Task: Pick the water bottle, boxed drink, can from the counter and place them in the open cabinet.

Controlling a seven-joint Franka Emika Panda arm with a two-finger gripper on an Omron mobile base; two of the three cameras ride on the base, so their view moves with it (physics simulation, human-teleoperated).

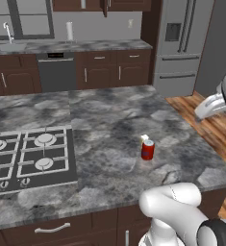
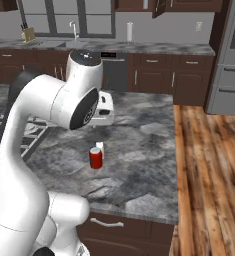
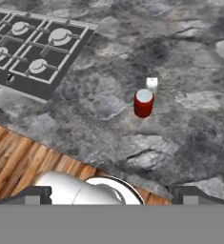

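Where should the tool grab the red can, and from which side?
Grip the can around its round side wall, mid-height or higher. It stands upright on the counter, with the boxed drink close behind it on the far side. Probably best to descend from above and set the fingers on the two flanks across from each other, avoiding the carton. The tool is open, well above.

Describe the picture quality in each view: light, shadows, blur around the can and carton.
Left base view: flat even light, can soft-edged, carton mostly hidden behind it. Right base view: faint shadow under the can, no glare on the counter. Hand view: sharpest; can and carton distinct.
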